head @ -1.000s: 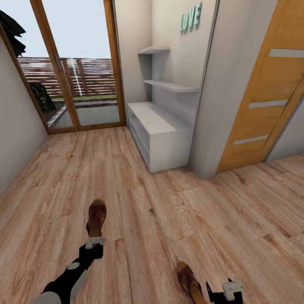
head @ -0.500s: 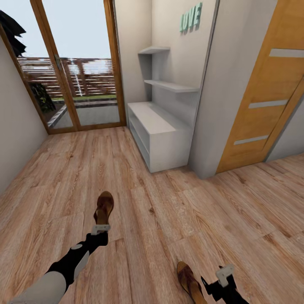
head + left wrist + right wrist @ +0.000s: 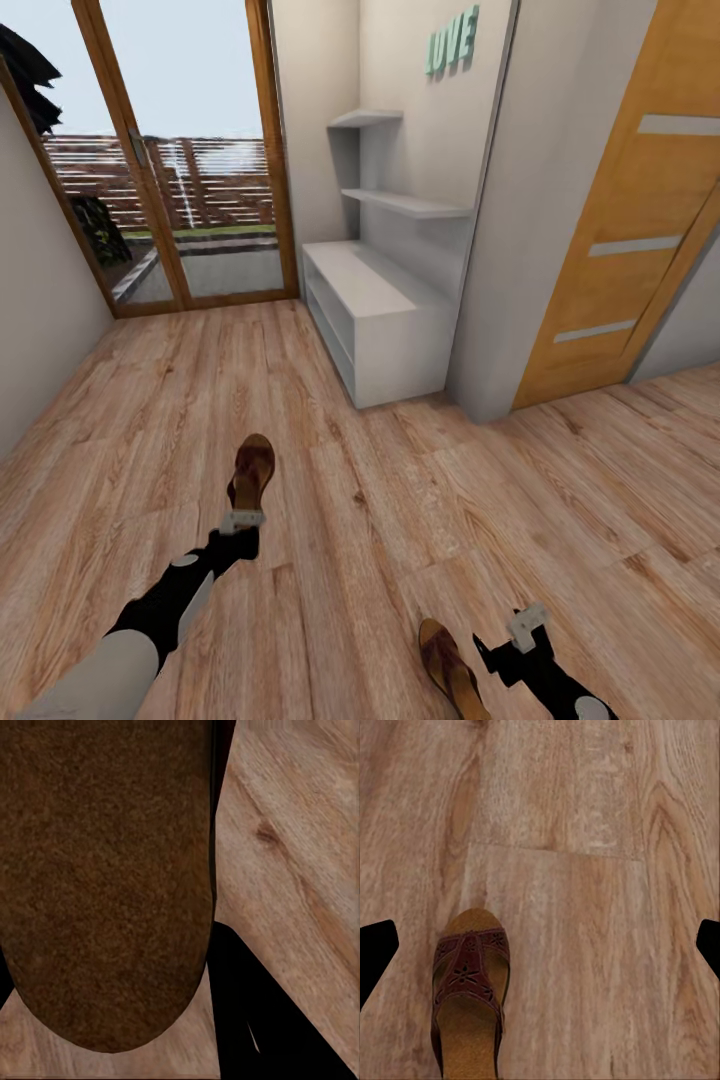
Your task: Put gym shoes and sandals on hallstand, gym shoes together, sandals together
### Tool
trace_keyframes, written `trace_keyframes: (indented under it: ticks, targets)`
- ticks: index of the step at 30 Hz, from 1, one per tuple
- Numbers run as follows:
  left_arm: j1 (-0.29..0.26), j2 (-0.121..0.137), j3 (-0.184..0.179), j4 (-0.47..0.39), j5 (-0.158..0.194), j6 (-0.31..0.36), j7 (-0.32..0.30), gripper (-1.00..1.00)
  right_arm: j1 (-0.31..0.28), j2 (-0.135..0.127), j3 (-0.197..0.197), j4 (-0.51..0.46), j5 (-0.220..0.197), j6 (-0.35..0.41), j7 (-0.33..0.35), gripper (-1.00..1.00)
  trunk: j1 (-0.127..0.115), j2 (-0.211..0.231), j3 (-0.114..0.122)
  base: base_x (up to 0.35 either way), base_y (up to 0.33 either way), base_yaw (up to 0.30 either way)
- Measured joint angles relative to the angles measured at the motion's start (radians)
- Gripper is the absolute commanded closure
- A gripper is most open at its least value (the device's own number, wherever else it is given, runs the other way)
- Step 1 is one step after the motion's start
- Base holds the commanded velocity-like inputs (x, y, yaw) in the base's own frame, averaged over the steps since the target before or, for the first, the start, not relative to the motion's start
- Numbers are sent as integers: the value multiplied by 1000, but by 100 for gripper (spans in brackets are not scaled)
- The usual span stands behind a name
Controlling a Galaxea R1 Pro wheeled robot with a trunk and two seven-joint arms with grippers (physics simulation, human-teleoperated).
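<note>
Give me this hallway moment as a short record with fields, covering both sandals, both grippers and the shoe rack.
left gripper: at the heel of one sandal, apparently holding it; grip not clearly visible
that sandal, left wrist view: brown sole close to the camera
right gripper: open, holding nothing, beside the second sandal
second sandal: lying flat on the floor, footbed up
hallstand: ahead by the wall, top and shelves bare
gym shoes: not seen here
</note>
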Motion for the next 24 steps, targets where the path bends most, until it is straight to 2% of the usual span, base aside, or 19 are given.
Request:
trace_keyframes:
  ticks: [1,3,10,24]
  targets:
    - [0,1,-1,-20,-2,34,-1,100,0,1,0,-18,-1,9,-1,-100,4,-7,-3,0,0,0]
    - [0,2,-1,-35,-3,58,-2,100,0,1,0,-39,-1,26,-1,-100,12,-21,-9,0,0,0]
    - [-2,-5,-1,-89,-4,92,-1,100,0,0,-2,-97,-3,110,0,-100,38,-70,-38,0,0,0]
    - [-12,0,1,-105,2,128,0,100,0,0,-2,-100,-6,119,2,-100,92,-168,-104,0,0,0]
